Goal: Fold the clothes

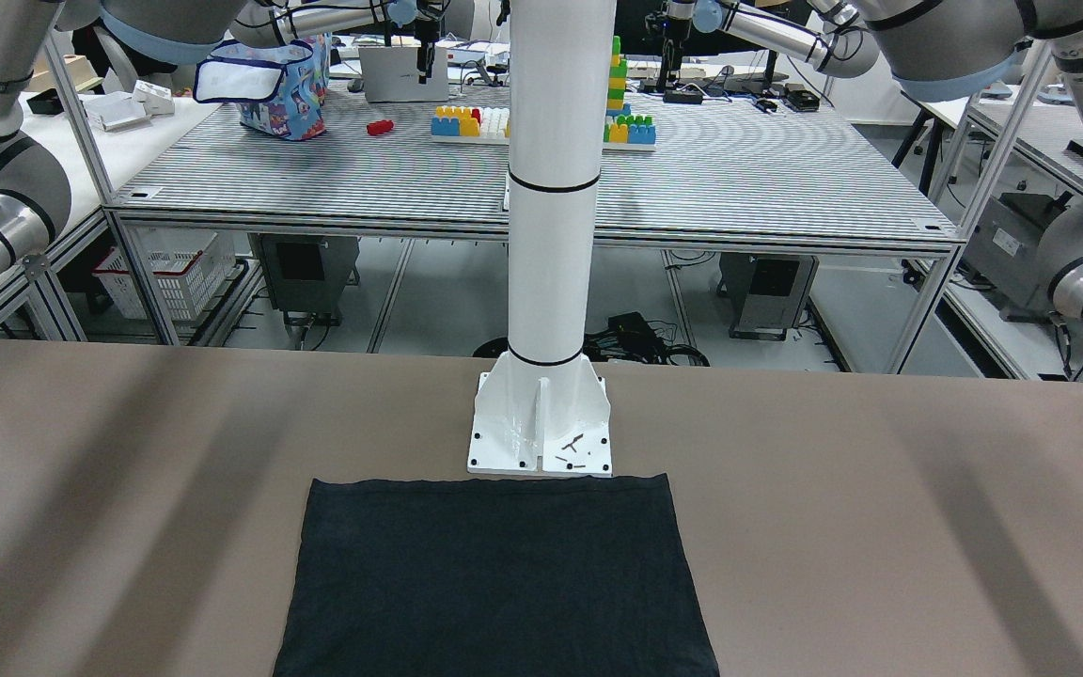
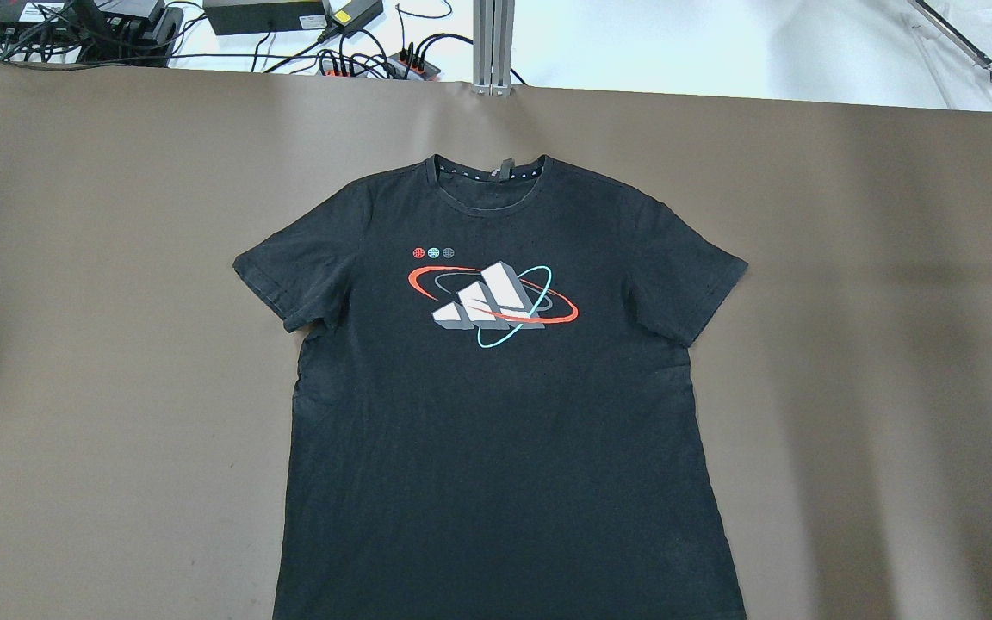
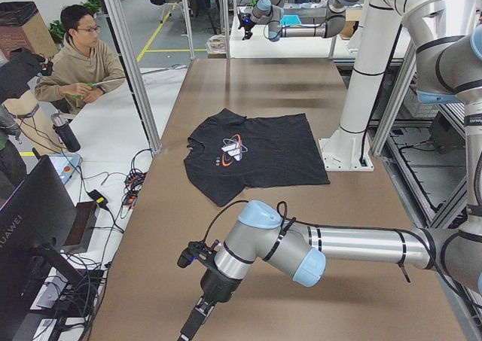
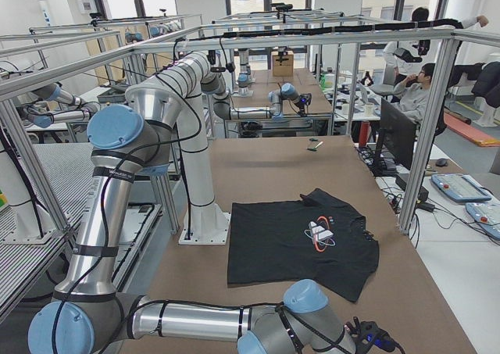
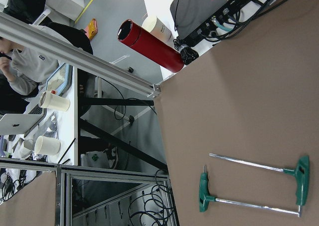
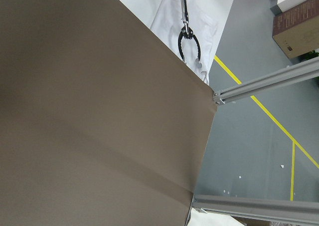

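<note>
Spreading under everything, the table (image 2: pixel 74 258): brown and matte, so it probably gives cloth enough grip to stay put during a fold.
Arms: the left arm (image 3: pixel 339 243) is low at its own end of the table and the right arm (image 4: pixel 195 319) at the other end. Both are well apart from the shirt.
White post (image 1: pixel 551 188): it stands mid-table with its base right at the shirt's hem.
T-shirt (image 2: pixel 496 413): black with a printed chest logo, it lies flat and face up in the middle of the table. The collar points away from the post and nothing is folded yet.
Handling (my guess): thin, light, floppy jersey. It'll sag and drag, so pinch only the top layer edge and lift low.
Where to grab: I'd take a sleeve (image 2: pixel 289 275) tip plus the hem corner (image 1: pixel 311 484) on the same side, then fold inward.
Left gripper (image 3: pixel 194 324): it points down past the table end. It only shows from the side, so I can't tell how the jaws stand.
Right gripper (image 3: pixel 244 25): tiny and far away, so I can't tell either.
Green-handled T keys (image 5: pixel 205 195): two of them lie near the left end, clear of the shirt.
</note>
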